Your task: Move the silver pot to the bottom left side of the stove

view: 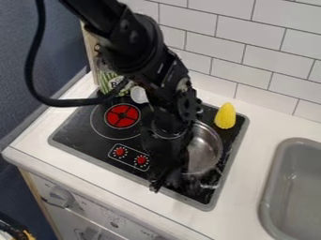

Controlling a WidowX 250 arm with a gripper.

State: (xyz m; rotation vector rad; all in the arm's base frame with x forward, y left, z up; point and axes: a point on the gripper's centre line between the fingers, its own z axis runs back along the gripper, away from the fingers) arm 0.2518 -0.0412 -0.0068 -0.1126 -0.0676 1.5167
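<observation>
step in hand: taking hold of the silver pot, as you would judge it, with the move across not yet done. the pot sits on the right part of the black stove, its left part hidden behind your arm. your gripper hangs low over the front of the stove, at the pot's left in view. claw state: you cannot tell whether it is open, closed or gripping the pot; contact is likewise unclear.

next move: confirm a grip on the rim, lift a little, then carry left past the two red knobs to the bottom left corner. risk: a weak hold could tip the pot or let it skid on the smooth top.

surface: a yellow corn cob stands behind the pot, near the stove's back right corner. the red burner is at left; a green-striped can stands at the back left, with a pale round item just beside it. the stove lies on a white counter, a grey sink to its right.

room: white wall tiles behind, a dark blue wall at left.
</observation>
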